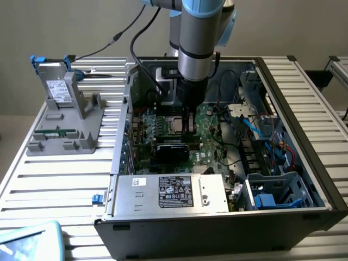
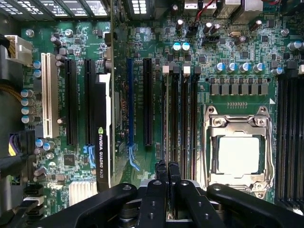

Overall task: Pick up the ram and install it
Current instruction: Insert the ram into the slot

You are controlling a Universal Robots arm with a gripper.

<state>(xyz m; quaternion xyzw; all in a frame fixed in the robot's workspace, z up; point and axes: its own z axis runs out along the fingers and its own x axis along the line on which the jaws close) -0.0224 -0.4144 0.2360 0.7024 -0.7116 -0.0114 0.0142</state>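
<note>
My pincer (image 1: 188,126) is squeezed shut, middle of the frame, deep in the computer case (image 1: 217,234). The ram (image 2: 166,118) is a thin line just beside it; I cannot tell whether they touch.

Soft, even room light falls from above in the exterior view. The ribbed worktop (image 1: 65,179) at eight o'clock is bright and nearly shadowless. The open case (image 1: 217,239) is dimmer inside, shaded beneath the arm (image 1: 198,32). In the wrist view the processor lid (image 2: 238,154) glares white, and the black end effector (image 2: 167,167) shows only a faint sheen.
</note>
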